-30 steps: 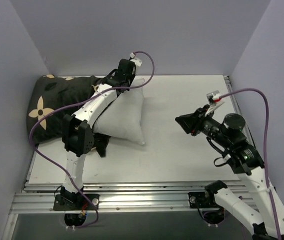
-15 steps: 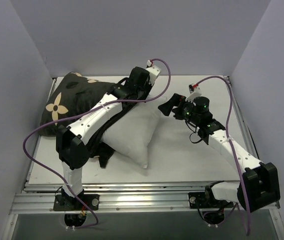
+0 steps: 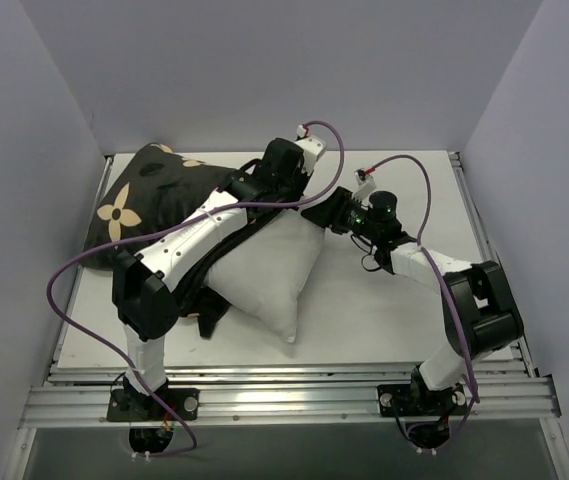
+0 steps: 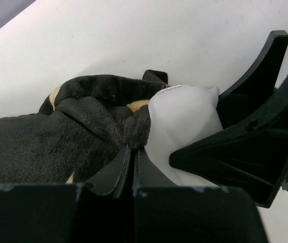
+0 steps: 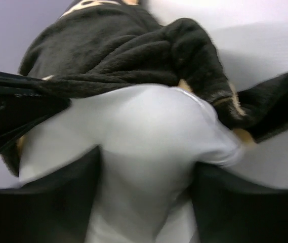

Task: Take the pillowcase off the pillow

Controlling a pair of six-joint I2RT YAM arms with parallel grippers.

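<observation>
At the far left of the grey table (image 3: pixel 384 330), the soft black velvety pillowcase with tan flower motifs (image 3: pixel 149 200) lies bunched, covering only the left end of what it holds. The left claw (image 4: pixel 132 157) is pinched tight on a fold of this fabric at the mouth of the pillowcase, its fingers pressed together with the pile between them. Just right of that fold, the plump plain white rectangular pillow (image 3: pixel 269 270) spills out toward the middle of the table, more than half of it bare. Its far corner sits between the partly open fingers of the right claw (image 5: pixel 144 167), which straddle it; the wrist view is blurred, so firm pressure cannot be confirmed.

To do this step well, the right claw should close fully on pillow stuffing alone, catching no black fabric. Then the two claws should pull apart in a straight line, left with the pillowcase, right with the pillow, low over the table so neither grip slips.
</observation>
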